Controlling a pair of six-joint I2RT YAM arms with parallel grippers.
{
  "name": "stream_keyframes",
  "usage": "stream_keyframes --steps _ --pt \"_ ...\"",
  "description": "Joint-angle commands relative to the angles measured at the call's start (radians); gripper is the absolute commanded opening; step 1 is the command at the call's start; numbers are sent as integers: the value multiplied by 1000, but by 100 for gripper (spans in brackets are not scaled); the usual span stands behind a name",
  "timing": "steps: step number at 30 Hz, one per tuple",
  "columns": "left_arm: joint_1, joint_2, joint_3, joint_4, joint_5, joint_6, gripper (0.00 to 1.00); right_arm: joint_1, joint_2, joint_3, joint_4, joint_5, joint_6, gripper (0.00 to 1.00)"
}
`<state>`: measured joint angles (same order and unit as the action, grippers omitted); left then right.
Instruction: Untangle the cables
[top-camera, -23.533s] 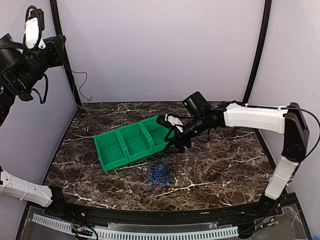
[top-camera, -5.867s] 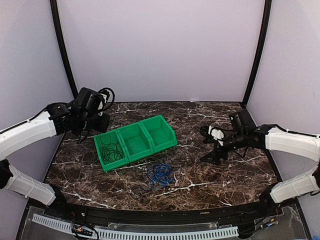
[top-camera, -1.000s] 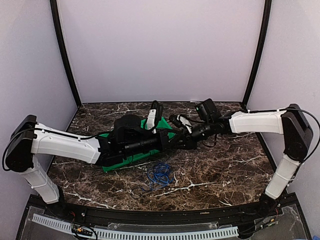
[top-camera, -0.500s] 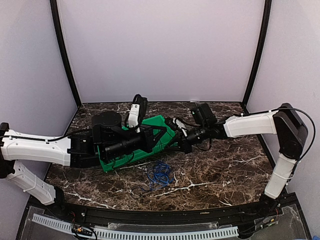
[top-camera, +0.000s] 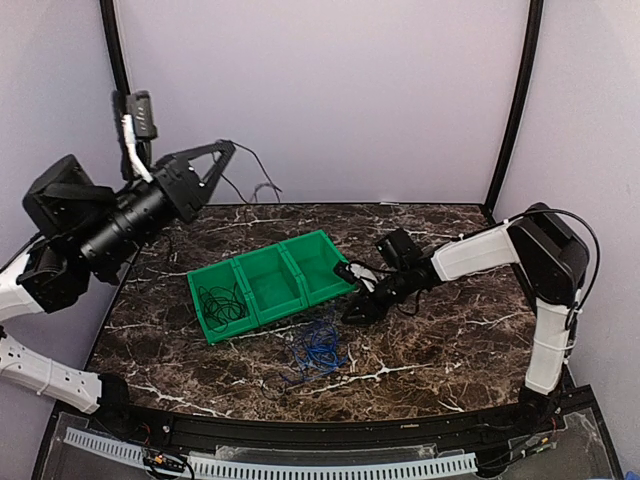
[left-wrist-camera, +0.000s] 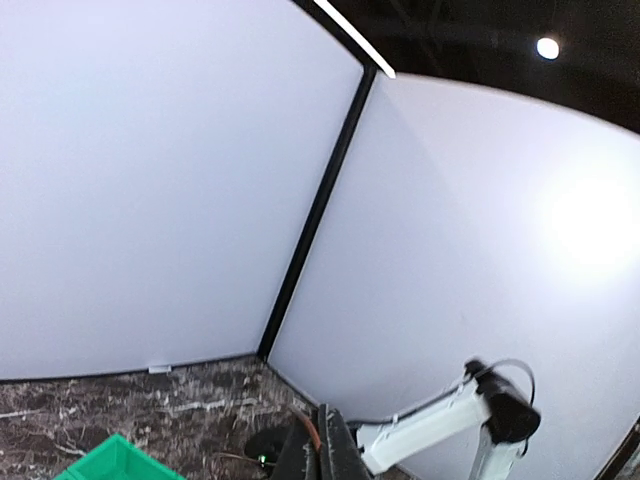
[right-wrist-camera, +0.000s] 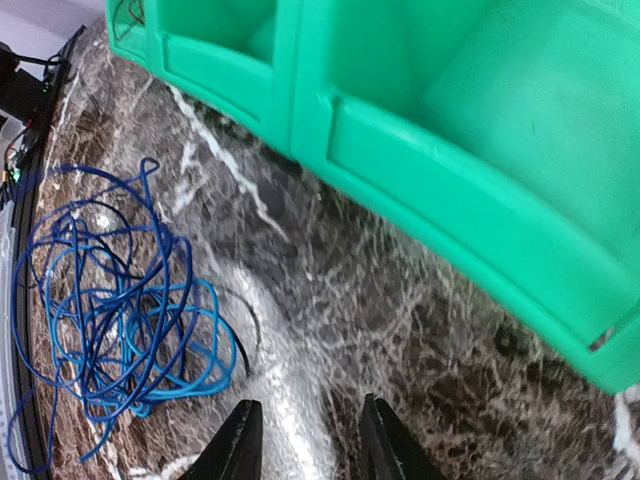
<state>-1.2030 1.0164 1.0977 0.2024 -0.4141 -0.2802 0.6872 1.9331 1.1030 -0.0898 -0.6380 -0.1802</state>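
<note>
**A:** Start big: the marble table (top-camera: 450, 340), and on it the green bin (top-camera: 272, 285) with three compartments. Where are the arms?

**B:** The left arm (top-camera: 90, 230) is reared up high at the side. The right arm (top-camera: 480, 250) is stretched low across the marble. The two are well apart!

**A:** And the left claw (top-camera: 226, 147)?

**B:** Clamped tight, no gap between the fingers. A thin black cable (top-camera: 258, 180) trails from its tips and dangles in the air against the back wall, high above the bin. In its own wrist view the fingers (left-wrist-camera: 325, 450) sit pressed together at the bottom edge, and I can't make out the wire there.

**A:** Now the right claw (top-camera: 358, 308).

**B:** It's down at table level, just beside the bin's nearest corner. Whether it touches the plastic, I can't tell. The jaws stand partly apart. The wrist camera shows the right claw (right-wrist-camera: 305, 445) with bare marble between the fingers, so it grips nothing.

**A:** The blue cable (top-camera: 318, 345)?

**B:** It's a loose tangle on the marble, close by on the claw's near-left side. From the wrist camera the blue cable (right-wrist-camera: 110, 310) lies just left of the fingers, not touching them, and the bin wall (right-wrist-camera: 450, 150) rises ahead.

**A:** Anything smaller?

**B:** A black bundle (top-camera: 222, 300) is curled in the compartment farthest from the right claw.
</note>
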Motion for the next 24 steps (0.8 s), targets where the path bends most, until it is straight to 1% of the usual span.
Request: stream_keyframes --steps 1,4,9,14,17,20,24 --pt "-1 -51 -25 60 -75 32 0 3 -36 5 -67 51 -17 37" --pt "-1 -51 -56 74 -74 13 0 3 -100 1 -83 62 -48 35" --pt "-1 -31 -111 132 -65 -12 0 7 -289 -19 -99 37 -131 34" --pt "-1 4 -137 181 -50 -30 0 20 -441 15 -170 -22 -199 42" --pt "-1 34 -147 204 -41 -41 0 29 -516 40 -179 -44 -210 49" --pt "-1 51 -167 243 -38 -60 0 36 -520 134 -239 -89 -182 52" --pt "-1 67 -206 312 -49 -85 0 52 -491 231 -274 -218 -141 45"
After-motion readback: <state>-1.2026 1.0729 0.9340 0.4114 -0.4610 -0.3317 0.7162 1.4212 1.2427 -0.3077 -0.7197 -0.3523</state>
